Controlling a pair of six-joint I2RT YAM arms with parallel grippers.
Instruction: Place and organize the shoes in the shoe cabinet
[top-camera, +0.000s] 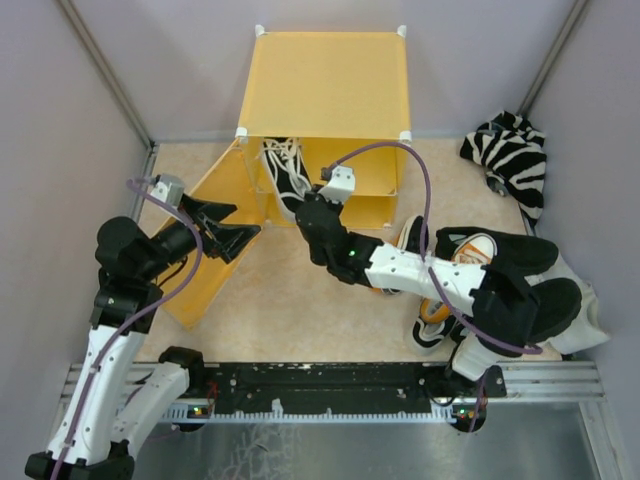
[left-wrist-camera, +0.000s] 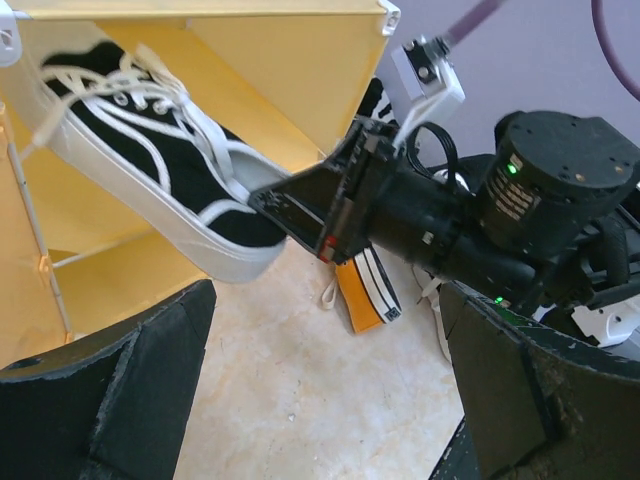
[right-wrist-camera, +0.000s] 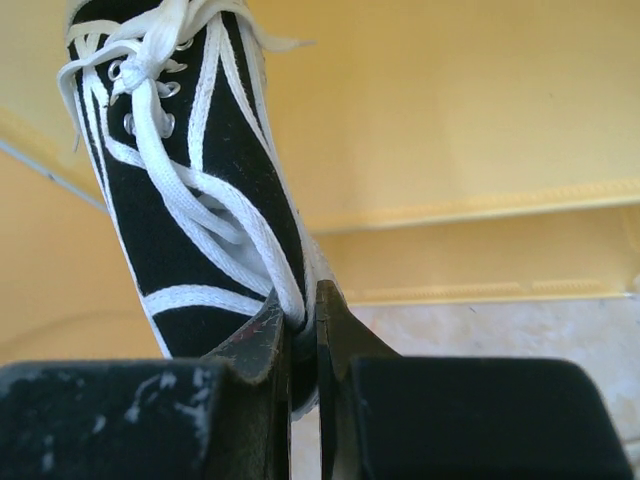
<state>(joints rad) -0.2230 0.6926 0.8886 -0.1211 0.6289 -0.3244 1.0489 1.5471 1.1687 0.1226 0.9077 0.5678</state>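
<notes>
Zebra-striped cloth on a beige table
The cloth lies crumpled at about two o'clock in the top view, close to the lavender wall.

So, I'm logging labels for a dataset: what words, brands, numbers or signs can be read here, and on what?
No text can be read.
Pale print on the black motor housing of the right arm: too blurred to read.
Black-and-white sneaker, shoe cabinet: no text visible.
</notes>
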